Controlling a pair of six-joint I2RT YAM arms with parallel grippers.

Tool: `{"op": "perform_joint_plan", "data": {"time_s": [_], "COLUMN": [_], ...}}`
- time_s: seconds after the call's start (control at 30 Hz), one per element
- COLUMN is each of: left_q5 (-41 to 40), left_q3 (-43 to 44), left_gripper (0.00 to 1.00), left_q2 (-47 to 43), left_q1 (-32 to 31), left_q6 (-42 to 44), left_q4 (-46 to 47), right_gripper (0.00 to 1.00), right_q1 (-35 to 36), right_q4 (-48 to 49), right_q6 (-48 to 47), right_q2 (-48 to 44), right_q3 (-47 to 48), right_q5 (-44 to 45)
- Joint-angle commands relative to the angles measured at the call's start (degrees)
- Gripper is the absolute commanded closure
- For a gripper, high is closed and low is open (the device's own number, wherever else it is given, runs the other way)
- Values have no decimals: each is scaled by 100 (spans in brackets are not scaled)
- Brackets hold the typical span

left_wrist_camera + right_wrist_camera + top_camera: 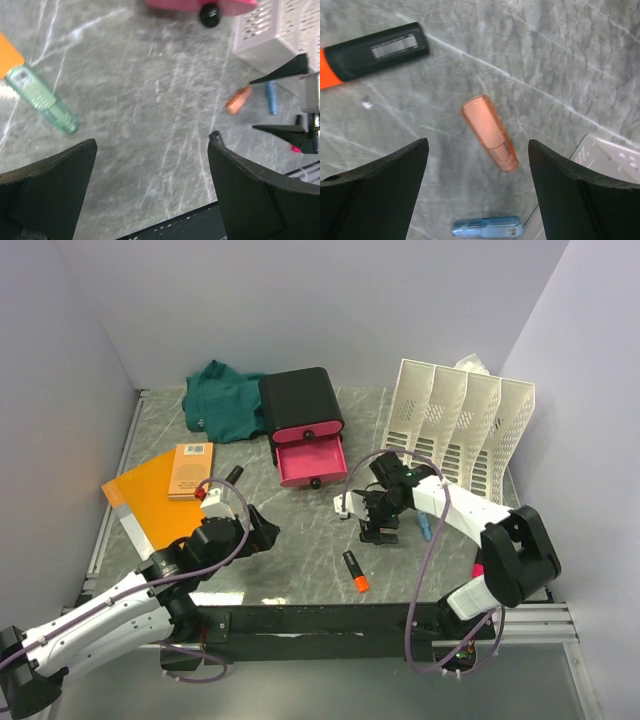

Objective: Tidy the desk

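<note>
Desk: the grey-green marbled desk (pixel 300 540) fills the floor of the white-walled bay and carries everything else.
File rack: a white slotted file rack (pixel 460 425) stands at the back right corner, leaning on the wall.
Orange folder: an orange folder (pixel 148 500) lies flat near the left edge, with a small tan book (pixel 190 470) on its far corner.
Green cloth: a crumpled green cloth (pixel 222 400) sits at the back, touching the box's left side.
Drawer box: a black drawer box (pixel 300 405) stands at back centre, its pink lower drawer (pixel 312 462) pulled out.
Left gripper: the left gripper (pixel 153 141) hangs over bare desk with its jaws spread wide and nothing between them.
Right gripper: the right gripper (pixel 478 144) is also spread apart above the desk, gripping nothing.
Highlighter: a black and orange highlighter (pixel 355 571) lies near the front rail.
Green tube: a clear green tube (pixel 42 100), possibly a pen, lies beside the folder's edge.
Peach tube: a peach tube (pixel 490 132) lies on the desk beneath the right jaws, untouched.
Blue piece: a small blue piece (pixel 487 227) lies just beside the rack's foot.
</note>
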Motion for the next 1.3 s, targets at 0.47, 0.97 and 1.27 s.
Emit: {"op": "perform_joint_plan", "data": {"time_s": [0.47,0.97,1.27], "left_q5": [-459,-941,-1030], "left_q3": [-376,-402,-376], "left_gripper": [1,1,1], "left_q2": [-613,-789,-499], "left_q1": [25,25,25], "left_q6": [-1099,-1951,-2075], "left_q4": [-632,-1274,-1230], "right_gripper": [44,100,93], "right_q1": [335,642,1310], "right_q4": [339,-303,637], "right_q6": [-267,830,2088], "right_q2": [1249,608,1529], "right_q3": [405,2158,4015], "right_q5": [891,574,1978]}}
